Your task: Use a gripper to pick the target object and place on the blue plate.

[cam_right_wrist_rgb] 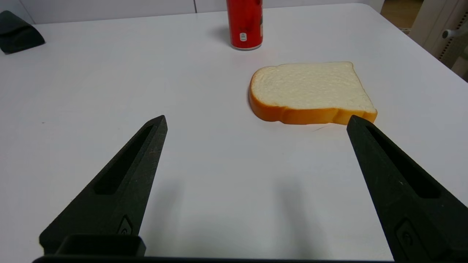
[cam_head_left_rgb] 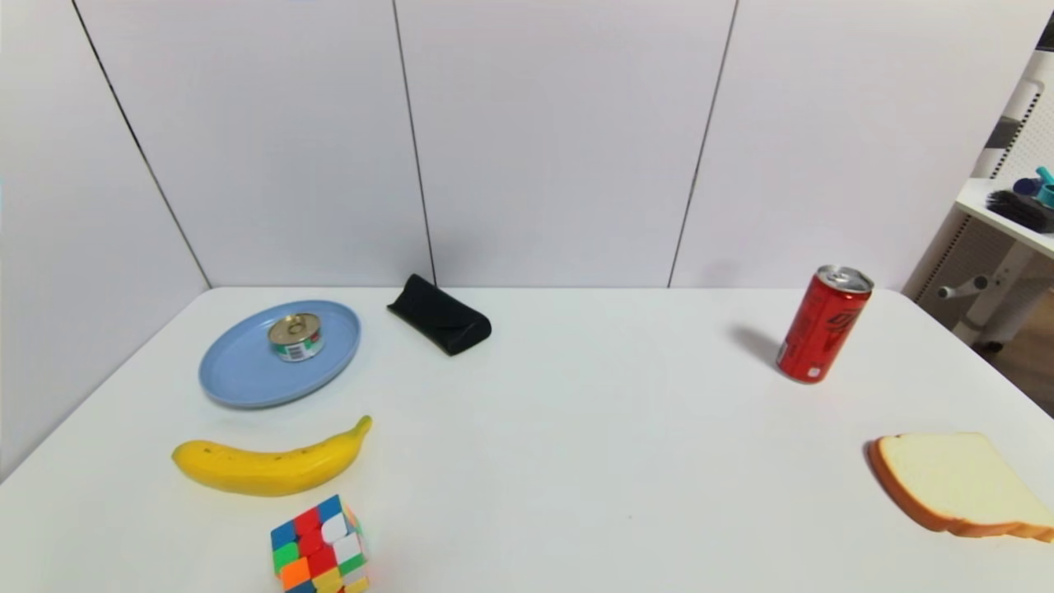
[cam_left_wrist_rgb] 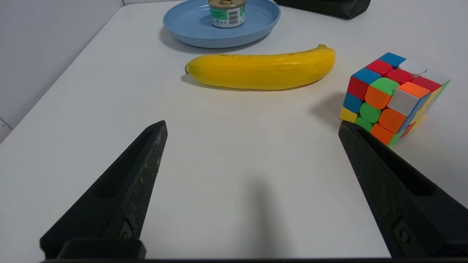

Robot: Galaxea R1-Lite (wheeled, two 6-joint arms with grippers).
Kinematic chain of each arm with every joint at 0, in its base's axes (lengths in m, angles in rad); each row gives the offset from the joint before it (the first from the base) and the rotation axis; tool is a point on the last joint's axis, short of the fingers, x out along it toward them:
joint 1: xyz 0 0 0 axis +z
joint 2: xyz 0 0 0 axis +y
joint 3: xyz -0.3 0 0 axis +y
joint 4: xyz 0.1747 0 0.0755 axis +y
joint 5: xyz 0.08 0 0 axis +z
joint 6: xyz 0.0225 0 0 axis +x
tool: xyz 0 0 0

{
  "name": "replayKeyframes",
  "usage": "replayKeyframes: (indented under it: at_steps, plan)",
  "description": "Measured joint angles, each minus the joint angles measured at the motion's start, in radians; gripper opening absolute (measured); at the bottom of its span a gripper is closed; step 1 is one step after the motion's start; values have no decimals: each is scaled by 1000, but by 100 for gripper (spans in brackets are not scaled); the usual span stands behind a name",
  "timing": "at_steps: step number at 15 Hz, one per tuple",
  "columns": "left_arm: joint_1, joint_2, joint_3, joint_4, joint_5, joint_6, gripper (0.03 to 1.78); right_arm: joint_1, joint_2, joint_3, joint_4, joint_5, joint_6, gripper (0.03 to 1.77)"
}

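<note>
The placing appears to be done: the small squat round tin with a gold metal pull-tab lid point(cam_head_left_rgb: 296, 336) is seated upright on the round shallow light-blue plate point(cam_head_left_rgb: 239, 375), inside its rim and toward the side nearer the black folded glasses case point(cam_head_left_rgb: 440, 316). Nothing is gripped by the left claw point(cam_left_wrist_rgb: 252, 124); its fingers are spread wide and held above the white bench point(cam_head_left_rgb: 576, 461), well apart from the plate, with the curved yellow banana point(cam_left_wrist_rgb: 261, 71) and the multicoloured plastic puzzle cube point(cam_left_wrist_rgb: 393, 98) lying beyond it. The right claw point(cam_right_wrist_rgb: 257, 118) is likewise parked empty with its fingers spread, over the bench short of the thick slice of white bread with a brown crust point(cam_right_wrist_rgb: 310, 93). No further handling seems to be called for, beyond both arms being left clear of the plate.

On the tin, a white and green label with a touch of red is shown, and a barcode of dark bars can be made out on its side; no brand name can be read. On the tall red metal drink can point(cam_head_left_rgb: 825, 324), standing upright near the bread, dark lettering is partly turned away and cannot be read with certainty, and a small pale printed square is seen near its base. No writing is made out on the glasses case.
</note>
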Motion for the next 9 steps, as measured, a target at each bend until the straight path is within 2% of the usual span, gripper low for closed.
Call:
replayKeyframes:
  at_steps: [9]
  plan:
    - [0, 0, 0, 0, 0, 0, 169, 0, 0, 0, 0, 1, 0, 170]
